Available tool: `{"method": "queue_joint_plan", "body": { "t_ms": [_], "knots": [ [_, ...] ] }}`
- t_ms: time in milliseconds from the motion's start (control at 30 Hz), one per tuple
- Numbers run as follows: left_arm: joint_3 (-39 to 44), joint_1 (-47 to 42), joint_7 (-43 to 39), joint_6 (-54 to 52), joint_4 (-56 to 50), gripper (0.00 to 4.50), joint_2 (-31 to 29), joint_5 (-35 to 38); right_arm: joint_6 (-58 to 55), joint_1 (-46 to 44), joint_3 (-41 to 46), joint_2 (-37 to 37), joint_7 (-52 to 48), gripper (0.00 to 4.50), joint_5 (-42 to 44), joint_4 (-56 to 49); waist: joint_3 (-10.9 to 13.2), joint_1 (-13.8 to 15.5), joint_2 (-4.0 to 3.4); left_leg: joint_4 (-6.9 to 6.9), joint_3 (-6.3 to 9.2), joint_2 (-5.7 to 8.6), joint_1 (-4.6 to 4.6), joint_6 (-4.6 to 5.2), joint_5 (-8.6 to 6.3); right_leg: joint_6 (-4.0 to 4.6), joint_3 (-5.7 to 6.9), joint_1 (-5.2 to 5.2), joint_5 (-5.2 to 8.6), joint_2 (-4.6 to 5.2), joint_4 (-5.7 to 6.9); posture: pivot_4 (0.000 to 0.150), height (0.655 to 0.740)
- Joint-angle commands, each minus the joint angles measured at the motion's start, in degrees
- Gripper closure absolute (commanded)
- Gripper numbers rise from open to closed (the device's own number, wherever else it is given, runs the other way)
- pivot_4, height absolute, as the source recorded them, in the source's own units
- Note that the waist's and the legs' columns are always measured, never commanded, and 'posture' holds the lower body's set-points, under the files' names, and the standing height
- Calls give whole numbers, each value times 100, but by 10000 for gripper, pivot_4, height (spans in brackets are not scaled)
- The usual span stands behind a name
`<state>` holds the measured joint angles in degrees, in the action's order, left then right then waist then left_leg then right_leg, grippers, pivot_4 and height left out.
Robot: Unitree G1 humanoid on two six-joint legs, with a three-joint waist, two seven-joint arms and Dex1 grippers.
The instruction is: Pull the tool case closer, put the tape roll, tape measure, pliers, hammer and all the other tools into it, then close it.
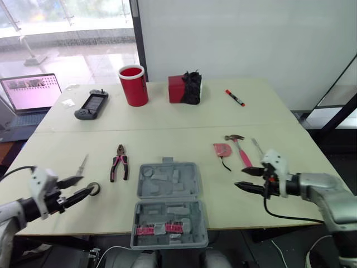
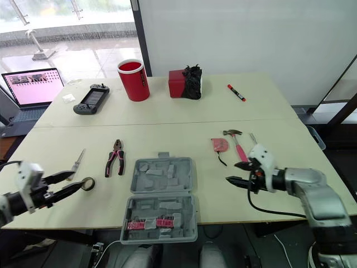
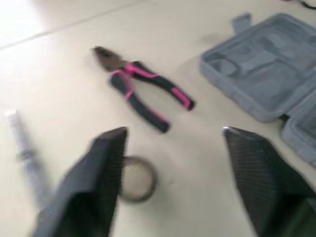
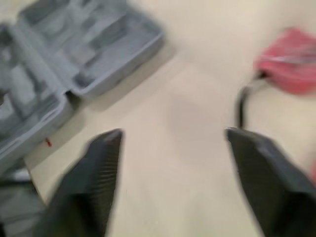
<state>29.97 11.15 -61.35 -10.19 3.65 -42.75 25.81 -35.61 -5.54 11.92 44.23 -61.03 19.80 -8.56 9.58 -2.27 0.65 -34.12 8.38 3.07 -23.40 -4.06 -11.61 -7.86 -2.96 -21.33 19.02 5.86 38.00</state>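
The grey tool case (image 1: 169, 204) lies open at the table's front edge, its lower half overhanging. Pink-handled pliers (image 1: 119, 164) lie left of it, and a dark tape roll (image 1: 93, 188) sits further left and nearer. My left gripper (image 1: 77, 188) is open just beside the roll. A slim metal tool (image 1: 82, 164) lies behind it. Right of the case are the red tape measure (image 1: 222, 150), a pink-handled hammer (image 1: 240, 147) and a thin tool (image 1: 257, 146). My right gripper (image 1: 249, 180) is open, empty, in front of the tape measure.
At the back stand a red cup (image 1: 133, 85), a red box with a black item (image 1: 185, 88), a game controller (image 1: 92, 104) and a red marker (image 1: 235, 97). A laptop (image 1: 30, 93) sits off the table's far left. A seam crosses the table (image 1: 178, 131).
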Motion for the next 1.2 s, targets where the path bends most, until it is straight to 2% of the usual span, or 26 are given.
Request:
{"method": "queue_joint_plan", "body": {
  "t_ms": [33, 167, 267, 533, 633, 733, 867, 1067, 1200],
  "knots": [
    [697, 271, 203, 610, 439, 744, 99, 54, -93, 485, 635, -2, 128, 0, 449, -479, 1, 6, 2, 0, -2, 0, 0, 1, -1, 0, 0, 1, 0, 2, -1, 1500, 7400],
    [1002, 598, 202, 1069, 1211, 744, 193, 28, -86, 1172, 1238, -219, 209, 0, 860, -509, 0, 28, 4, -1, -6, 1, -1, 2, -2, 0, -1, 0, 0, 4, -4, 1500, 7400],
    [1088, 640, 116, 1142, 1452, 744, 113, 142, 45, 1434, 1224, -175, 150, 0, 902, -533, 0, 31, 9, 1, -8, 0, -1, 6, -5, 1, -1, 2, 1, 5, -10, 1500, 7400],
    [1094, 784, 174, 1208, 1103, 744, 380, 391, -34, 658, 561, 155, -77, 0, 1141, -886, 1, -12, 10, 2, -18, -18, -1, 5, -6, 19, -7, 1, 9, 6, -21, 1500, 7400],
    [1154, 1322, 410, 1171, 471, 744, 737, 388, -502, -351, 73, 489, -457, 0, 1592, -1193, 6, -55, 6, 5, -26, -22, -3, 14, -11, 1, -13, -3, -1, 6, -27, 1500, 7400],
    [1238, 1943, 601, 1202, -184, 744, 1261, 533, -837, -1797, -762, 802, -954, 0, 1671, -1231, 11, -51, 0, -2, -43, -37, -1, 15, -14, 21, -23, -8, 0, 8, -33, 1500, 7400],
    [1215, 2416, 899, 1417, -552, 744, 1891, 548, -1121, -3222, -1381, 592, -1281, 0, 1803, -745, 6, 70, 32, 2, -44, -73, -5, 13, -15, 49, 12, -2, -10, -5, -79, 1500, 7400],
    [795, 2945, 1478, 1616, -1436, 744, 2771, 323, -1229, -4219, -2002, 358, -1800, 0, 1761, -246, 12, 223, 42, -2, -54, -54, -16, 17, -26, 47, 12, -5, -12, 8, -110, 1500, 7400],
    [533, 2944, 1836, 1486, -1807, 744, 2892, 179, -1235, -4339, -2186, 266, -1738, 0, 1644, -212, 12, 248, 43, -5, -59, -61, -17, 18, -27, 46, 11, -2, -13, 0, -105, 1500, 7400]
  ]
}}
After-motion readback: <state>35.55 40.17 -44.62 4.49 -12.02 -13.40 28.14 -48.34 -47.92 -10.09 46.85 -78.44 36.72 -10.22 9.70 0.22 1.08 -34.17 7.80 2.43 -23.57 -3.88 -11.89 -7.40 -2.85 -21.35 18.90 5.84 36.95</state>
